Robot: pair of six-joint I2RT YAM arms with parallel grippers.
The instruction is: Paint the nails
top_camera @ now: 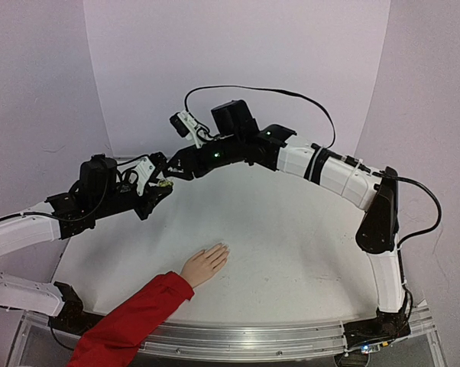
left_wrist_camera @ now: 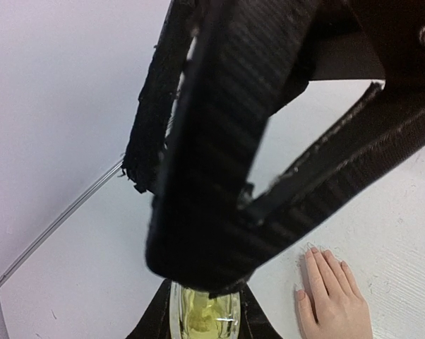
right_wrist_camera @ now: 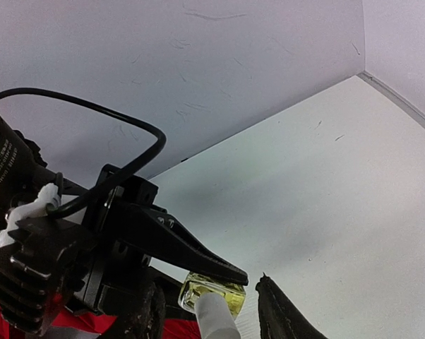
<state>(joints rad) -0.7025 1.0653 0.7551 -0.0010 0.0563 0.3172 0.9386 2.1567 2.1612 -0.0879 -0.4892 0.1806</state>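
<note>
Right gripper [right_wrist_camera: 211,287] jaws stand spread either side of the white cap [right_wrist_camera: 216,316]; left gripper [top_camera: 163,184] jaws pinch the bottle [left_wrist_camera: 202,318]. Uncapping seems in hand. Pale nails [left_wrist_camera: 313,250] lie on the tabletop [top_camera: 291,229], well below both jaws. Next: close on the cap, twist gently.

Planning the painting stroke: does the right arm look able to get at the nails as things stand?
Probably yes. The nails lie uncovered on the hand, with nothing standing between them and the right gripper. It is only occupied at the bottle that the left gripper holds.
</note>
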